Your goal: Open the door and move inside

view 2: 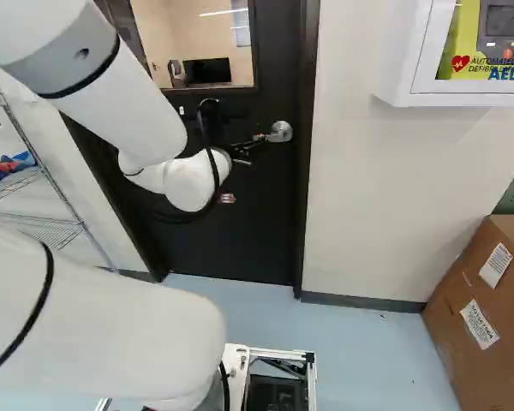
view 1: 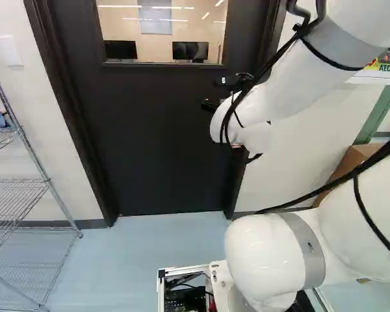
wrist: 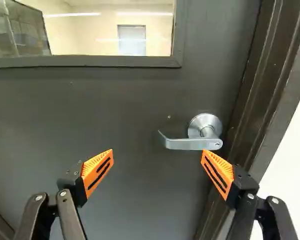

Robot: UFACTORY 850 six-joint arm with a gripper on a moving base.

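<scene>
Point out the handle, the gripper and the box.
Handle (wrist: pixel 187 144): wrist view, on its lever.
Gripper (wrist: pixel 158 151): wrist view, midway between its open fingertips.
Box (view 2: pixel 484 368): right base view, on its labelled side, below the labels.

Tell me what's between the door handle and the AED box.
The right base view shows a strip of door, its dark frame, then white wall.

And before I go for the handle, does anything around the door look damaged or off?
Nothing stands out. The door looks shut, its window shows no visible cracks, and the lever handle sits about level on its round plate. The open gripper is merely off-centre, the lever handle lying toward one finger.
</scene>
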